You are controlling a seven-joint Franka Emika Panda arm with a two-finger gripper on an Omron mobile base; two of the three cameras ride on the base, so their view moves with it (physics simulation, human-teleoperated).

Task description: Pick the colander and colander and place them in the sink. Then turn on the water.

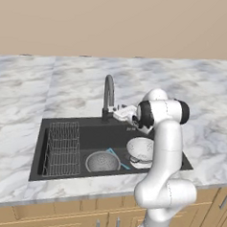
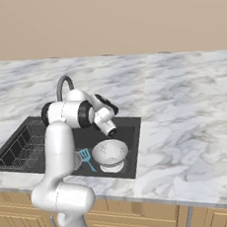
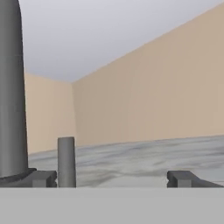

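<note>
At the tap base: tool [image 1: 119,111] open, jaws wide, holding nothing.
Tap [image 1: 108,93]: just left of the tool; short lever [image 3: 66,162] stands beside its column.
Both colanders: whitish colander [image 1: 140,149] and grey colander [image 1: 102,161] lie in the sink [image 1: 93,126].
Advice: push the lever squarely, avoiding the column.

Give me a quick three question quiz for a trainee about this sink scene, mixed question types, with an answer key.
1. True or false: both colanders lie inside the sink.
2. What lies between the whitish colander and the darker grey colander?
A. a sponge
B. a blue spatula
C. a mug
3. Fill in: the gripper sits beside the gooseneck ____, jaws ____.

Key:
1. True.
2. B.
3. tap; open. The wire dish rack fills the basin's other end; no water stream is visible.
</note>
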